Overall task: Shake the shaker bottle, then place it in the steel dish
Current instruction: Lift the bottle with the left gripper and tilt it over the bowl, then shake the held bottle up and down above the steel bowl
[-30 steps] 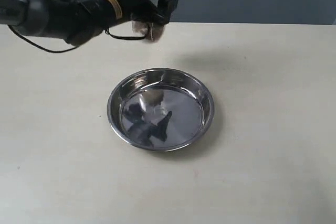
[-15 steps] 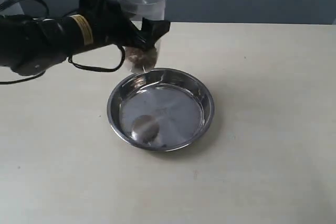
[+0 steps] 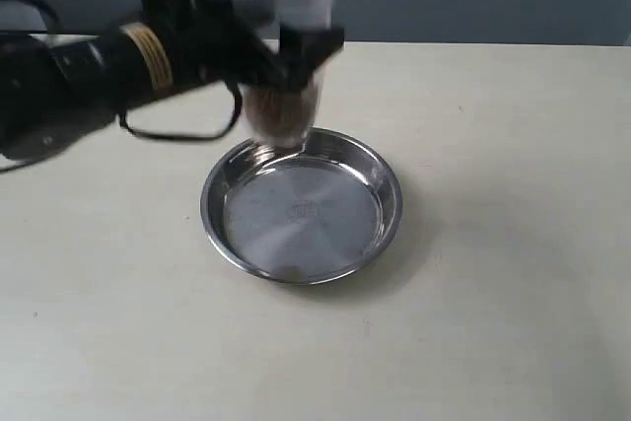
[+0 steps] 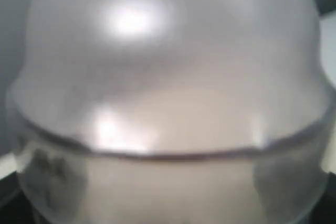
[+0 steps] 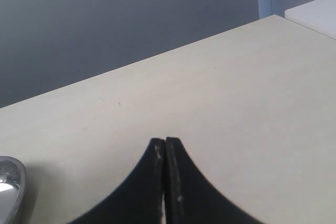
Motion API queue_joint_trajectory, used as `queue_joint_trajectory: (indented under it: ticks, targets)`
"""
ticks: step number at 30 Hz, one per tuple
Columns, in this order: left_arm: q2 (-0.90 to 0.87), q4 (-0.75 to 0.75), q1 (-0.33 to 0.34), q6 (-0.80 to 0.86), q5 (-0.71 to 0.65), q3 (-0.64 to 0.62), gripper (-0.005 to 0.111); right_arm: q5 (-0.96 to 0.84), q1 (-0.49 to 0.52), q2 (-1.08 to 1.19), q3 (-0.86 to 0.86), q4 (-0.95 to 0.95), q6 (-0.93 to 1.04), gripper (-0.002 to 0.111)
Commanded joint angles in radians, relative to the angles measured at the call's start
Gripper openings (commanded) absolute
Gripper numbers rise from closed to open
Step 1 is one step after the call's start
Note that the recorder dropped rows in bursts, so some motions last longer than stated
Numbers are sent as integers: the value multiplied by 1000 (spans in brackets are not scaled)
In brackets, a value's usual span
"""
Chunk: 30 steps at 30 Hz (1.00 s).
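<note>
The clear shaker bottle (image 3: 281,56) hangs upright and motion-blurred just above the far rim of the steel dish (image 3: 388,184), with brown beads gathered in its lower end. My left gripper (image 3: 281,51) is shut on the bottle around its middle. In the left wrist view the bottle's domed shoulder (image 4: 168,66) fills the picture and the dark fingers show at both lower corners. The round shiny dish sits at the middle of the table with nothing in it. My right gripper (image 5: 165,141) is shut with nothing in it, over bare table; the dish's edge (image 5: 10,184) shows at that view's side.
The left arm's black body with a yellow band (image 3: 99,71) reaches in from the left over the cream table (image 3: 493,293). A dark grey wall stands behind the table's far edge.
The left gripper rose a little and moved toward the dish with the bottle, from the back one second ago to just over the dish's far rim now. The dish has not moved.
</note>
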<state>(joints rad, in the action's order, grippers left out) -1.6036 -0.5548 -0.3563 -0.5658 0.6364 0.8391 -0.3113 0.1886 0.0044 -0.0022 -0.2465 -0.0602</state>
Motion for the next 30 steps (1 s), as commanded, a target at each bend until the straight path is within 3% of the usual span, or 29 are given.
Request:
queue_joint_trajectory:
  ticks: [1,3,6,9,12,15,18,21,23,24,27,30]
  targets:
    - [-24,98,-33,4,-113,-51,0,7,-1,-4,2,2,3,-1]
    - [-36,61,-37,-56,-90,-64,0,7,-1,-4,2,2,3,-1]
    - [111,-16,-37,-7,26,19,0,7,-1,-4,2,2,3,-1]
    - [179,40,-37,38,-119,49,0,7,-1,-4,2,2,3,-1]
    - [42,123,-37,24,-233,-80,0,7,-1,-4,2,2,3,-1]
    - [25,68,-37,-21,-53,-144,0,7,-1,-4,2,2,3,-1]
    - [152,51,-37,-16,131,-80,0,7,-1,-4,2,2,3,-1]
    - [197,78,-37,43,-37,-24,0,7,-1,-4,2,2,3,-1]
    - [135,105,-37,36,-153,-72,0,7,-1,-4,2,2,3,-1]
    - [87,116,-37,23,-146,-114,0,7,-1,-4,2,2,3,-1]
    - [54,92,-37,-19,-10,-170,0,7,-1,-4,2,2,3,-1]
    - [168,66,-37,-6,115,-72,0,7,-1,-4,2,2,3,-1]
